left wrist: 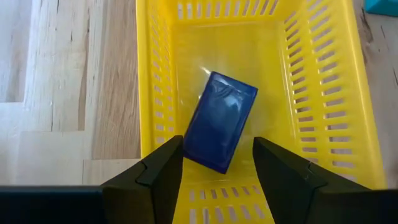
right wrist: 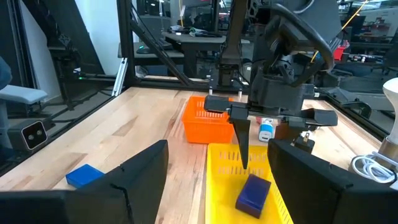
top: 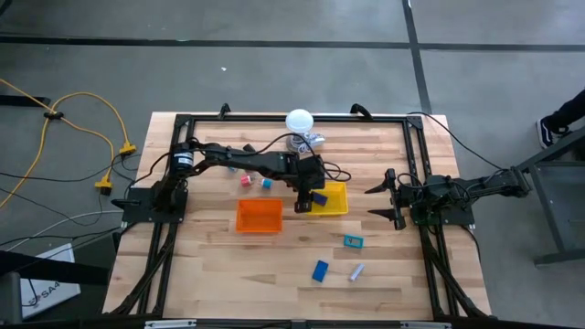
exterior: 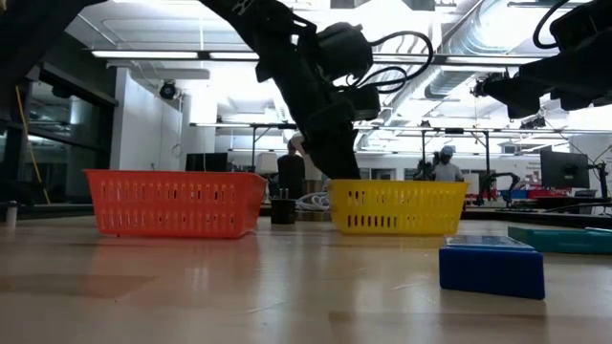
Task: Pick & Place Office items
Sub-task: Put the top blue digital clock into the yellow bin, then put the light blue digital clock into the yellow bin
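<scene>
A dark blue flat block (left wrist: pixel 219 121) lies flat on the floor of the yellow tray (left wrist: pixel 155 74), skewed to its walls; the right wrist view also shows the block (right wrist: pixel 254 194). My left gripper (left wrist: pixel 217 168) hangs open over the tray's left end (top: pixel 304 203), fingers pointing down, standing above the block's near corner and apart from it. My right gripper (right wrist: pixel 217 180) is open and waits level over the table's right side (top: pixel 372 203), facing the yellow tray. On the near table lie a teal block (top: pixel 353 241), a blue block (top: pixel 319 270) and a small white-purple bit (top: pixel 356 271).
An orange tray (top: pixel 260 216) stands just left of the yellow one. Small red (top: pixel 245 181) and blue (top: pixel 266 183) bits lie behind it. A white ball on a metallic base (top: pixel 299 121) sits at the far edge. A black frame rims the table. People stand in the room beyond.
</scene>
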{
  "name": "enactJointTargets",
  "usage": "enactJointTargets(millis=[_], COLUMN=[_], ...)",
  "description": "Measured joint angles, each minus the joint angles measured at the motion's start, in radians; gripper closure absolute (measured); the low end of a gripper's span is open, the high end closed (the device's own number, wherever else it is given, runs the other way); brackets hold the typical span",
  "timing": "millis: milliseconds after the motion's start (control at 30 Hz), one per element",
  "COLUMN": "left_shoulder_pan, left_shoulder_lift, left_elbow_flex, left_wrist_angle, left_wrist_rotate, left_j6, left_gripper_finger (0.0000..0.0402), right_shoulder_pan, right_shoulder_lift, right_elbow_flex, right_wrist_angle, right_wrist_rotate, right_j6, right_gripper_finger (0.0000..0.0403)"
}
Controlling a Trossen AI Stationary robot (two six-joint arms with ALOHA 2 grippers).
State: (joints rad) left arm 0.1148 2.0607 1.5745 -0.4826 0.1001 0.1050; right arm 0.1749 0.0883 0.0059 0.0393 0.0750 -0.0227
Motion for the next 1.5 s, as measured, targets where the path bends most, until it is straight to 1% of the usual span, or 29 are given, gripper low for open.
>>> enactJointTargets(millis=[267,400,533,767,933,1067,1233,1333,1500], left_shoulder_pan=[0.0,-0.001,-0.026,-0.139,-0.219,-0.27,-0.337,-0.373,-0.412], left_shoulder_lift=[-0.001,-0.037,-0.083,-0.136,-0.136,-0.136,-0.135,-0.122,-0.096], left_elbow_flex=[0.0,0.0,0.002,0.002,0.002,0.002,0.002,0.002,0.0], left_wrist_angle=[0.002,0.003,0.001,-0.006,0.005,0.011,0.015,0.026,0.055], left_wrist_rotate=[0.0,0.003,-0.004,-0.056,-0.074,-0.084,-0.132,-0.156,-0.159], left_j6=[0.005,0.041,0.052,0.043,-0.023,-0.031,-0.05,-0.071,-0.13], left_gripper_finger=[0.0212,0.0212,0.0212,0.0212,0.0212,0.0212,0.0212,0.0212,0.0212], right_shoulder_pan=[0.0,0.0,0.0,0.0,0.0,0.0,0.0,0.0,0.0], right_shoulder_lift=[0.0,0.0,0.0,0.0,0.0,0.0,0.0,0.0,0.0], right_elbow_flex=[0.0,0.0,0.0,0.0,0.0,0.0,0.0,0.0,0.0], right_wrist_angle=[0.0,0.0,0.0,0.0,0.0,0.0,0.0,0.0,0.0], right_wrist_rotate=[0.0,0.0,0.0,0.0,0.0,0.0,0.0,0.0,0.0], right_j6=[0.0,0.0,0.0,0.0,0.0,0.0,0.0,0.0,0.0], right_gripper_finger=[0.014,0.014,0.014,0.014,0.014,0.014,0.014,0.014,0.014])
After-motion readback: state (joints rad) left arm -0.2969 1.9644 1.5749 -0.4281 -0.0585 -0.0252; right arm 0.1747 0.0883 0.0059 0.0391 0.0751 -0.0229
